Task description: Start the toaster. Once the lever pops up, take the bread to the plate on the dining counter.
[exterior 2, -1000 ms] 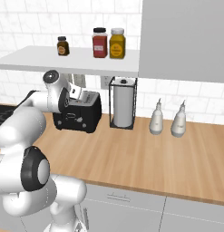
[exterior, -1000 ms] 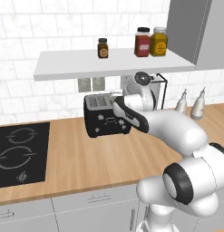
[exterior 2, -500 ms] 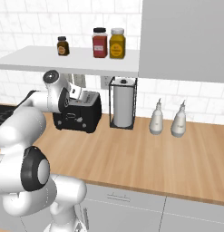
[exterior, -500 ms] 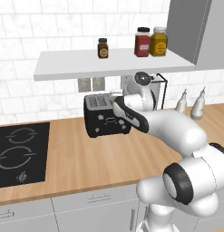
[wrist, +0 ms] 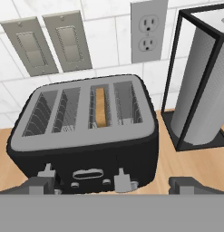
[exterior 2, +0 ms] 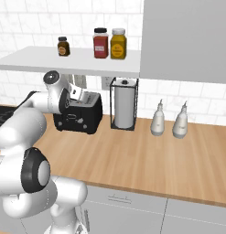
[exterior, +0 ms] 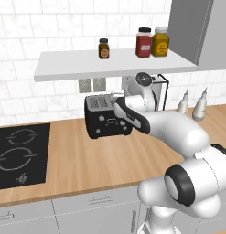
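A black toaster (wrist: 86, 149) with a grey top is seen, a tan bread (wrist: 101, 107) slice in one slot. White tiles (exterior: 36, 27) are laid on the wall. The worktop (exterior 2: 146, 157) is light wood. Brown, red and yellow jars (exterior 2: 100, 43) are set on a white shelf (exterior: 110, 64).

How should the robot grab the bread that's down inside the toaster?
Take the bread by its top edge, coming straight down from above. It stands upright in one narrow slot of the toaster, so just that thin edge shows and the slot walls block the sides. The open gripper would probably need one of its fingers on each flat face of the slice.
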### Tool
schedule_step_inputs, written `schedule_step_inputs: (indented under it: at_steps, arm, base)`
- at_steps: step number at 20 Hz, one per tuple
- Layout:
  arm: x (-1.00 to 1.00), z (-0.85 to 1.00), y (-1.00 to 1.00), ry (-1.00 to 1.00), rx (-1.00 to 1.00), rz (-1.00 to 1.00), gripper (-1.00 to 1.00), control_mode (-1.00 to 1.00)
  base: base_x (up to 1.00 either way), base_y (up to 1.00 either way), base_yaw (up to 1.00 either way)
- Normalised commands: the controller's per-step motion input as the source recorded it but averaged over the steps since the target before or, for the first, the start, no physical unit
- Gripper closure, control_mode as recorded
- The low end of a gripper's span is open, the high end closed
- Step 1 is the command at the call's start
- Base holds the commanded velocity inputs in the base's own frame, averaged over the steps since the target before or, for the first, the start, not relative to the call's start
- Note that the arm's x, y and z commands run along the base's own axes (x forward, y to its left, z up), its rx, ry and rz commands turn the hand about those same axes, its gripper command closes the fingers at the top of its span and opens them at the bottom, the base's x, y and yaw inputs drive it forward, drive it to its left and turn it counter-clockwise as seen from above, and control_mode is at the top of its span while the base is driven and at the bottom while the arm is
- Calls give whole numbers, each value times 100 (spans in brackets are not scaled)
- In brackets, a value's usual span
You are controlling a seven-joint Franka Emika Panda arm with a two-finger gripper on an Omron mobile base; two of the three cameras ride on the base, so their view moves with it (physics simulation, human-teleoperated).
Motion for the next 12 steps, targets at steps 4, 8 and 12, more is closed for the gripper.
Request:
schedule_step_inputs:
  at_steps: [4, 8, 12]
  arm:
    - [0, 0, 0, 0, 0, 0, -100, -100]
    - [0, 0, 0, 0, 0, 0, -100, -100]
    - [0, 0, 0, 0, 0, 0, -100, -100]
  base:
    - [0, 0, 0]
    - [0, 0, 0]
    - [0, 0, 0]
